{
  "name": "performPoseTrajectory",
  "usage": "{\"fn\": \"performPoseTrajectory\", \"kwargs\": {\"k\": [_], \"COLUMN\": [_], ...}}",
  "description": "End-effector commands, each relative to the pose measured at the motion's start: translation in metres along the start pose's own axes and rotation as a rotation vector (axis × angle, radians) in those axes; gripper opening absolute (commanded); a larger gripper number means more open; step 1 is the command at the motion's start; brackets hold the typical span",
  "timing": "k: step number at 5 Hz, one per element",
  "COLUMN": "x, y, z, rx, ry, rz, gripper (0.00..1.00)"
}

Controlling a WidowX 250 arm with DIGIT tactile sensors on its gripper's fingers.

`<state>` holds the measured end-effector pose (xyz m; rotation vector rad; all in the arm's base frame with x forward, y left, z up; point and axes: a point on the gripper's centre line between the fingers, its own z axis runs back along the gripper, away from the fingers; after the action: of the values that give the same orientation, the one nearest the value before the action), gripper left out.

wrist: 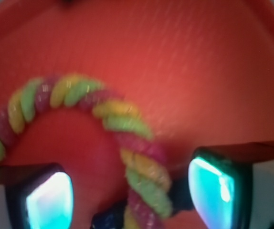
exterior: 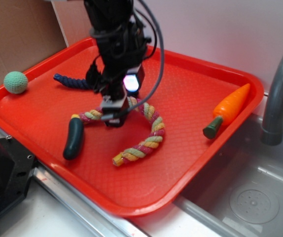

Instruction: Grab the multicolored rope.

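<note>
The multicolored rope (exterior: pixel 152 132) lies curled in a C shape in the middle of the red tray (exterior: pixel 195 94), with pink, yellow and green strands. My gripper (exterior: pixel 114 112) hangs low over the rope's upper left stretch. In the wrist view the rope (wrist: pixel 144 179) runs between my two fingers, and the gripper (wrist: pixel 132 198) stands open with a gap on both sides of the rope. The left pad (wrist: pixel 48 200) and the right pad (wrist: pixel 212 186) glow cyan. The rope curves away to the left (wrist: pixel 41 98).
A dark navy rope (exterior: pixel 72 82) lies behind the gripper. A dark green cucumber toy (exterior: pixel 74 137) sits left of the rope and a green ball (exterior: pixel 15 82) at the tray's left corner. An orange carrot toy (exterior: pixel 228 108) lies at the right. A grey faucet (exterior: pixel 279 89) and sink (exterior: pixel 240 197) are beyond.
</note>
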<state>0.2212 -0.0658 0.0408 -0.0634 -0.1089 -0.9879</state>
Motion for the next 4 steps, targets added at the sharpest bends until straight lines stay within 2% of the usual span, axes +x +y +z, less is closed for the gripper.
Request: {"fn": "performPoseTrajectory", "kwargs": {"k": [1,2,3,4], "x": [0.022,0.023,0.021,0.014], "y": [-0.004,-0.005,-0.002,0.007], "z": [-0.027,-0.031,-0.011,0.040], "rx": [0.062,0.069,0.089,0.154], "ry": [0.047,0.053,0.027,0.010], "rz": [-0.013,0.001,0.053,0.242], "gripper": [0.92,0.00,0.00,0.00]}}
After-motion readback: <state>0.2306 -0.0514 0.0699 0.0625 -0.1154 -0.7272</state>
